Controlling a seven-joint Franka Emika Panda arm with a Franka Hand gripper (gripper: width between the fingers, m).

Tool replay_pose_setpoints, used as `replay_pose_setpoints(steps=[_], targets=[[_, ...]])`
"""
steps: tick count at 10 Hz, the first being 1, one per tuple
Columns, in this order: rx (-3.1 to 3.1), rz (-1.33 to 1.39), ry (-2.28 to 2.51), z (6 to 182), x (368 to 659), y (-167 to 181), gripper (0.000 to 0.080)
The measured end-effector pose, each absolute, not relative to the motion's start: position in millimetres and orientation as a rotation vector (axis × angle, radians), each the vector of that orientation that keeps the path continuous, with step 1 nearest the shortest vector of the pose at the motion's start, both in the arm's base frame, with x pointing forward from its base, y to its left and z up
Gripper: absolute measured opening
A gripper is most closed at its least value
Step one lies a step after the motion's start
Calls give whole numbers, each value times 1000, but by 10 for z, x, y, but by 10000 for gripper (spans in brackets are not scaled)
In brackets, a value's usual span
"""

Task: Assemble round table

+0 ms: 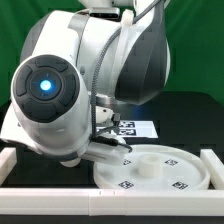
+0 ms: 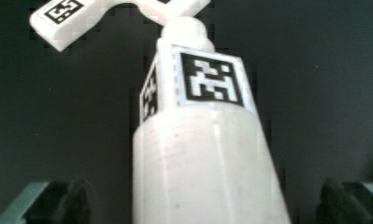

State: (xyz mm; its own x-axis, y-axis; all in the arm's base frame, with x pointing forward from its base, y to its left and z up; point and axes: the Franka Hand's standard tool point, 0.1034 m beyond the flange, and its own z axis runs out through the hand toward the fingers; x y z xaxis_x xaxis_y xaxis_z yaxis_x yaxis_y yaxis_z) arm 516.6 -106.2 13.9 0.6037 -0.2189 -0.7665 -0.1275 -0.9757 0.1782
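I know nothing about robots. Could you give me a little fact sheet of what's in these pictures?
Leg: white cylinder with a square tag
Cross piece: at the leg's far end; joined or not, unclear
Gripper: open, one finger either side of the leg, not touching
Disc: white, round, rimmed, lying flat, tags on it
Arm: fills much of the exterior view

The arm (image 1: 125,55) leans in from twelve o'clock, its blue-lit joint (image 1: 45,88) at nine o'clock, the gripper (image 2: 204,203) holding its fingers (image 2: 58,202) spread wide.
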Motion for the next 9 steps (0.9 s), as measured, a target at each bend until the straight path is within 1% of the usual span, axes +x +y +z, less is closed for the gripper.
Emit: replay_pose_setpoints(steps=[1,2,5,6,8,9], targets=[[2718,-1321,-295,137,5165,-1063,537],[2718,-1322,-295,137,5164,-1064,402],[2717,-1325,-296,157,5167,-1057,402],[2724,-1320,-304,297,5206,-1016,402],[2731,-1290,-356,711,5293,-867,402],[2759,-1184,-394,884,5409,-726,402]])
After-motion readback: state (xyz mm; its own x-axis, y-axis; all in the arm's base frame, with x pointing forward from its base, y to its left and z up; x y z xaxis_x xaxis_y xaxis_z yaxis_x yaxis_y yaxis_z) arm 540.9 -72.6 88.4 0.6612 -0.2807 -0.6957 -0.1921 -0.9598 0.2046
